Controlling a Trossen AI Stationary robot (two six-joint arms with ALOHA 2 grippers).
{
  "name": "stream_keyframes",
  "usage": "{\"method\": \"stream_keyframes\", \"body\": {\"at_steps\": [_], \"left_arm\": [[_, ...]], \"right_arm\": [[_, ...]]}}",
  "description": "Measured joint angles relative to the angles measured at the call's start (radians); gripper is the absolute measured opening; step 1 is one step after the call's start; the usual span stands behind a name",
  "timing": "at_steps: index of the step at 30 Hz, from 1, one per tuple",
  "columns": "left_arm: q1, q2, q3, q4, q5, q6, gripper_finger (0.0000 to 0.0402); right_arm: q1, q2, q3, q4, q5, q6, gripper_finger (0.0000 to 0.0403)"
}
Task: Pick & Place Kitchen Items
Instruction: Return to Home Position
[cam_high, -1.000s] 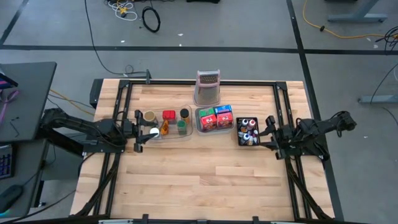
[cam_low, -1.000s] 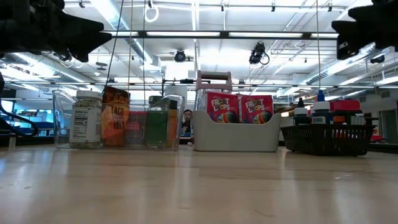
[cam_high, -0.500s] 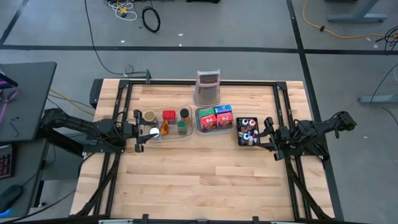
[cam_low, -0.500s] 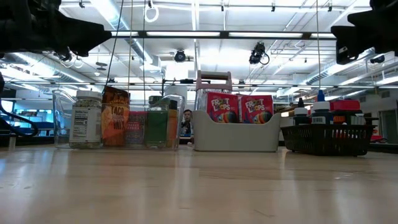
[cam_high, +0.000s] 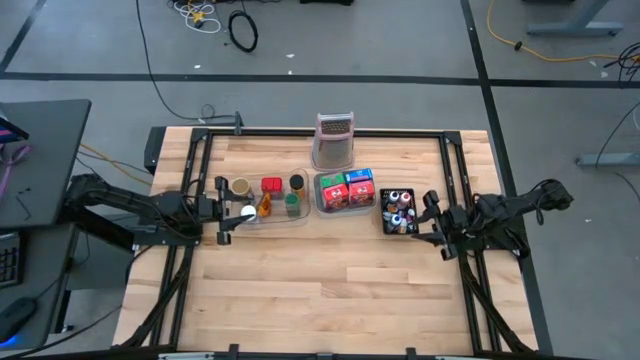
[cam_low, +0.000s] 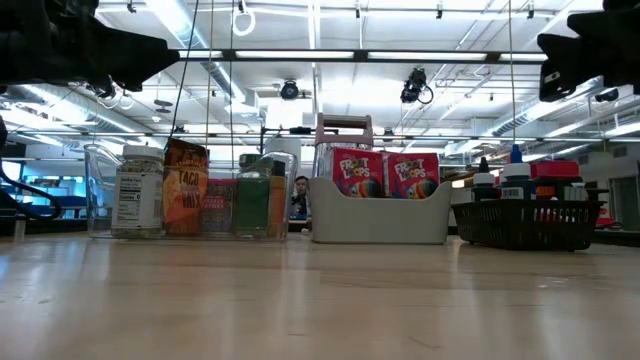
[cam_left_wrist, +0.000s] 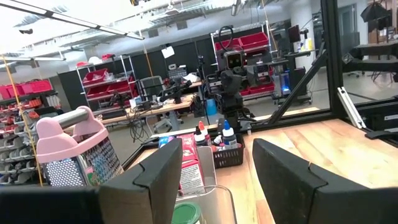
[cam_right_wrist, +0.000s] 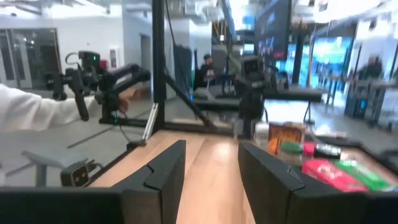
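**Sorting looks done; arms pulled back**

All kitchen items but the grater sit in containers. The small bottles (cam_high: 399, 208) are in the black basket (cam_high: 382, 215), the cereal packets (cam_high: 347, 189) in the grey tray (cam_high: 345, 210), and the jars and packets (cam_high: 268, 190) in the clear tray (cam_high: 275, 220). Only the grater stands loose on the table (cam_high: 320, 290). The left gripper (cam_high: 222, 210) is beside the clear tray and the right gripper (cam_high: 432, 214) beside the basket. Both have fingers spread and are empty. Judgement: only homing is left.

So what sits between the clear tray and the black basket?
A grey caddy holding two Froot Loops boxes, clearest in the low view.
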Motion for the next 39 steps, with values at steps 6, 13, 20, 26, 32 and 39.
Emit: {"method": "stream_keyframes", "body": {"at_steps": [6, 13, 20, 26, 32, 39], "left_arm": [[0.000, 0.000, 0.000, 0.000, 0.000, 0.002, 0.0206], [0.000, 0.000, 0.000, 0.000, 0.000, 0.015, 0.0206], [0.000, 0.000, -0.001, 0.000, 0.000, 0.015, 0.0206], [0.000, 0.000, -0.001, 0.000, 0.000, 0.015, 0.0206], [0.000, 0.000, -0.001, 0.000, 0.000, 0.015, 0.0206], [0.000, 0.000, -0.001, 0.000, 0.000, 0.016, 0.0206]], "right_arm": [[0.000, 0.008, -0.024, 0.040, -0.001, -0.021, 0.0158], [0.000, 0.008, -0.024, -0.037, 0.055, -0.039, 0.0158], [-0.001, 0.017, -0.023, -0.062, 0.181, -0.022, 0.0158], [-0.001, 0.017, -0.023, -0.062, 0.184, -0.022, 0.0158], [-0.001, 0.017, -0.023, -0.062, 0.184, -0.022, 0.0158], [-0.001, 0.017, -0.023, -0.062, 0.184, -0.022, 0.0158]]}}
